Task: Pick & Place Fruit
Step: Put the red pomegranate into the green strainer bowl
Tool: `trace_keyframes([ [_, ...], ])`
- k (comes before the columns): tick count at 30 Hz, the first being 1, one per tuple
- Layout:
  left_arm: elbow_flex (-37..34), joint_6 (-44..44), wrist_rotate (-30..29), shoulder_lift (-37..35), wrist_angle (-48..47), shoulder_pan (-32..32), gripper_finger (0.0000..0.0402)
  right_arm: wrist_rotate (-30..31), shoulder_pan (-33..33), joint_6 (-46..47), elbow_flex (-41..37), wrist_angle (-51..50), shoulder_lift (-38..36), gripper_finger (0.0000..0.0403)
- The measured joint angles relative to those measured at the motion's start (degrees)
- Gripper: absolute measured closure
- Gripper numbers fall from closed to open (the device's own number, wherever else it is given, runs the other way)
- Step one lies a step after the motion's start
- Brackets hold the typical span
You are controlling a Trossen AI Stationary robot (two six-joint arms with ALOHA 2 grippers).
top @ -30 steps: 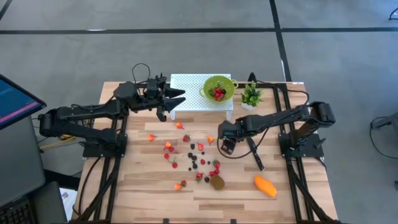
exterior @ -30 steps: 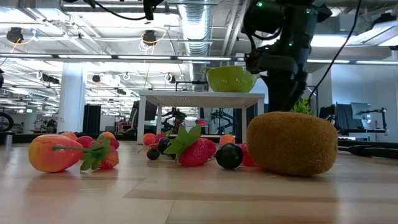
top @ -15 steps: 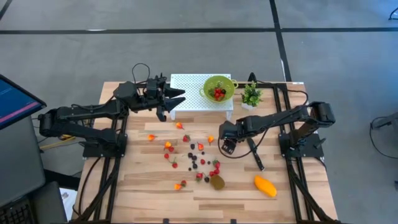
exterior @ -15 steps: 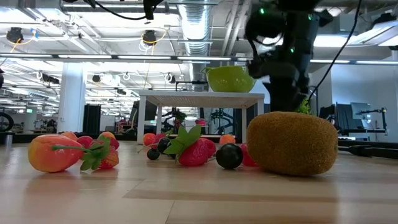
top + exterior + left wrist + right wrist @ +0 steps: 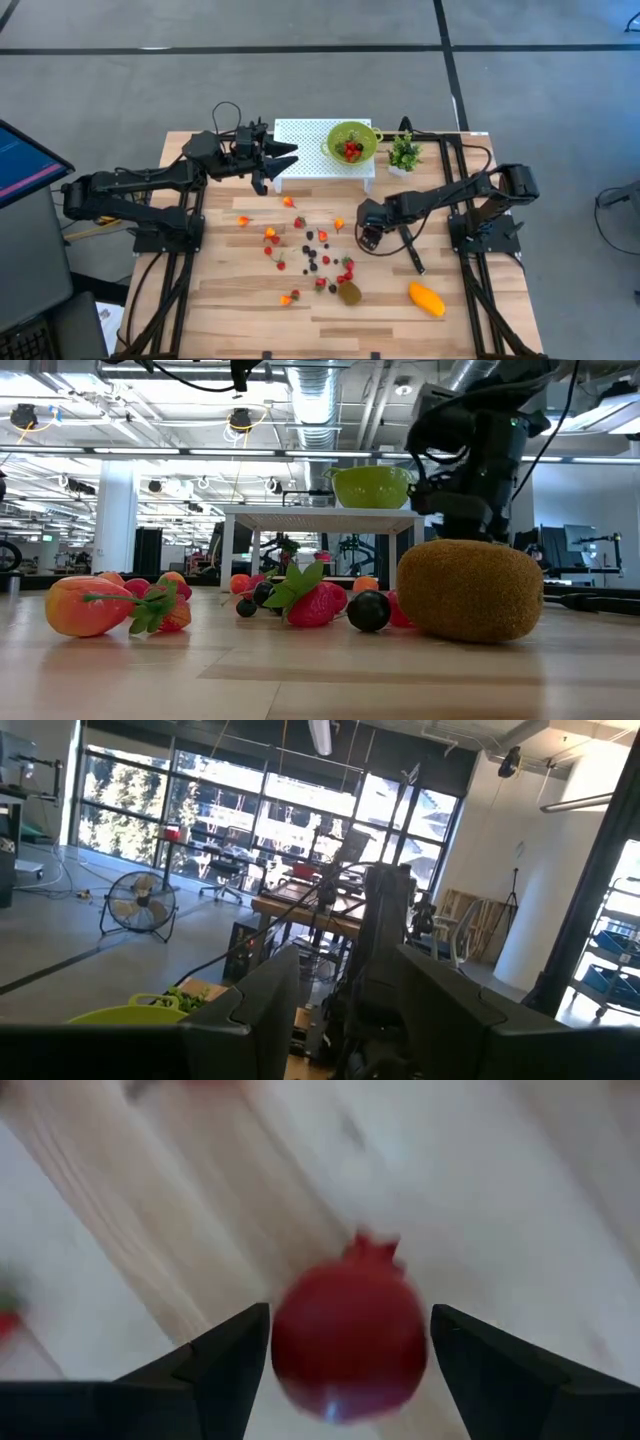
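**Red fruit sits between the right gripper's spread fingers**

Red and round, with a small crown at its top, a pomegranate-like fruit (image 5: 348,1338) lies on the pale wooden worktop (image 5: 250,310), framed by the two dark fingers (image 5: 225,1355) of the right gripper (image 5: 370,238). The jaws stand wide apart on either side of the fruit, and a thin gap shows on each side, so they are not clamped on it. Seen from above, this gripper hangs low near the middle of the worktop, just beside the slim black knife (image 5: 409,250).

Around it lies the scattered fruit: small red, orange and dark berries (image 5: 312,250) spread across the middle boards, a brown kiwi (image 5: 349,292) nearer the front edge, and an orange-yellow mango (image 5: 426,299) well apart to its right. More red pieces fill the green bowl (image 5: 349,141) standing on the white perforated stand (image 5: 300,140) at the back, with a small potted plant (image 5: 404,153) just beside it.

The left gripper (image 5: 283,154) waits at the stand's left end, its fingers partly open and holding nothing.
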Motion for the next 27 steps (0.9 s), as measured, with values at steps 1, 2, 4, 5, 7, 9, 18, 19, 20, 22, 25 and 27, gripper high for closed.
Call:
trace_keyframes([
  [1, 0.00, 0.00, -0.02, 0.00, 0.00, 0.00, 0.0243, -0.22, 0.02, 0.03, -0.52, -0.16, 0.00, 0.0131],
  [2, 0.00, 0.00, 0.00, 0.00, 0.00, 0.00, 0.0243, -0.27, 0.02, 0.09, -1.00, -0.11, 0.00, 0.0131],
  [4, 0.00, 0.00, 0.00, 0.00, 0.00, 0.00, 0.0243, -0.37, 0.02, 0.04, -1.94, 0.73, 0.00, 0.0131],
  [5, 0.00, 0.00, -0.02, 0.00, 0.00, 0.00, 0.0243, -0.35, 0.02, 0.06, -2.44, 1.24, -0.02, 0.0131],
  [7, 0.00, 0.00, 0.00, 0.00, 0.00, 0.00, 0.0243, -0.18, 0.04, 0.57, -3.24, 2.53, -0.24, 0.0131],
  [9, 0.00, 0.00, -0.01, 0.00, 0.00, 0.00, 0.0243, -0.06, 0.04, 0.95, -3.53, 3.17, -0.28, 0.0131],
  [18, 0.00, 0.00, 0.00, 0.00, 0.00, 0.00, 0.0243, 0.11, -0.09, 1.05, -3.68, 5.60, -0.14, 0.0131],
  [19, 0.00, 0.00, -0.01, 0.00, 0.00, 0.00, 0.0243, 0.11, -0.13, 1.05, -3.70, 6.06, -0.12, 0.0131],
  [20, 0.00, 0.00, -0.01, 0.00, 0.00, 0.00, 0.0243, 0.11, -0.13, 1.05, -3.72, 6.64, -0.10, 0.0131],
  [22, 0.00, 0.00, -0.01, 0.00, 0.00, 0.00, 0.0243, 0.11, -0.13, 1.05, -3.75, 7.80, -0.03, 0.0131],
  [25, 0.00, 0.00, 0.00, 0.00, 0.00, 0.00, 0.0243, 0.09, -0.13, 1.03, -3.76, 8.51, 0.04, 0.0131],
  [27, 0.00, 0.00, -0.01, 0.00, 0.00, 0.00, 0.0243, 0.10, -0.13, 1.02, -3.75, 8.47, 0.04, 0.0131],
])
